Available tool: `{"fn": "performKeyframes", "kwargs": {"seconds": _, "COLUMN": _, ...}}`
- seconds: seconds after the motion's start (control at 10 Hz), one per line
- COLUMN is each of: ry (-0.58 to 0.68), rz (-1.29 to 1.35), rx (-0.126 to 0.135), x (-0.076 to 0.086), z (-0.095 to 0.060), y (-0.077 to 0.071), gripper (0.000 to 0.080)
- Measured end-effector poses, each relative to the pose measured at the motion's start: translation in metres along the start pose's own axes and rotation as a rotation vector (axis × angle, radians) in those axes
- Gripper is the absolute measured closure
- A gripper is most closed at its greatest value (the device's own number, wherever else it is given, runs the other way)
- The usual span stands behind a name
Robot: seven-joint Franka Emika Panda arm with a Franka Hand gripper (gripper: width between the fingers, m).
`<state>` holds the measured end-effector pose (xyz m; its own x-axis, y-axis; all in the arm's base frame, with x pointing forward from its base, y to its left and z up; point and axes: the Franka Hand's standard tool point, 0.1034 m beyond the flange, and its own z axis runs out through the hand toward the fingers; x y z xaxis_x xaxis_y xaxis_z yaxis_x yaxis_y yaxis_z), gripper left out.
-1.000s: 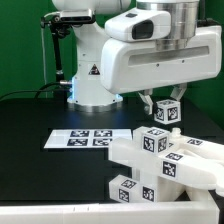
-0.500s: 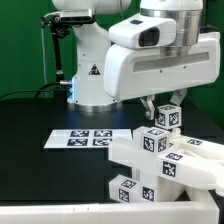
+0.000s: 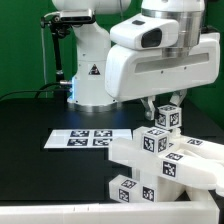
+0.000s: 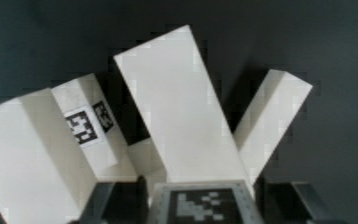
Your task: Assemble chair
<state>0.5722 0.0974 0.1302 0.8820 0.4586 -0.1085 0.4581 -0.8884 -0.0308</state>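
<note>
1. As we scan from the exterior view's left, we first meet the marker board (image 3: 88,139), lying flat on the black table (image 3: 30,125) with its square tags facing up.
2. Behind it we see the robot base (image 3: 88,60) standing upright at the back of the table.
3. Toward the exterior view's right, we find the chair parts (image 3: 165,160) grouped together: white blocky pieces with black-and-white tags, lying close to one another just beside the marker board.
4. Above that group we see the gripper (image 3: 165,103) reaching down from the large white wrist housing, and a tagged cube-ended post (image 3: 166,116) sits at its fingertips.
5. In the wrist view we see the jaws pinching that tagged post (image 4: 202,203) from both sides, dark finger pads (image 4: 115,202) flanking its tag.
6. Beyond the post, we see long white slabs (image 4: 176,110) leaning at angles against the dark table, one of them carrying tags (image 4: 83,124).
</note>
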Motion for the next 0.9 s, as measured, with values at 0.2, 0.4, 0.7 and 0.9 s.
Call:
{"fn": "performKeyframes", "kwargs": {"seconds": 0.2, "ry": -0.002, "rz": -0.007, "rx": 0.000, "x": 0.002, "z": 0.002, "y": -0.008, "gripper": 0.0515}}
{"fn": "performKeyframes", "kwargs": {"seconds": 0.4, "ry": -0.003, "rz": -0.015, "rx": 0.001, "x": 0.004, "z": 0.002, "y": -0.014, "gripper": 0.0515}}
{"fn": "performKeyframes", "kwargs": {"seconds": 0.7, "ry": -0.001, "rz": -0.010, "rx": 0.001, "x": 0.004, "z": 0.003, "y": -0.012, "gripper": 0.0515}}
{"fn": "performKeyframes", "kwargs": {"seconds": 0.9, "ry": 0.000, "rz": -0.009, "rx": 0.000, "x": 0.004, "z": 0.003, "y": -0.011, "gripper": 0.0515}}
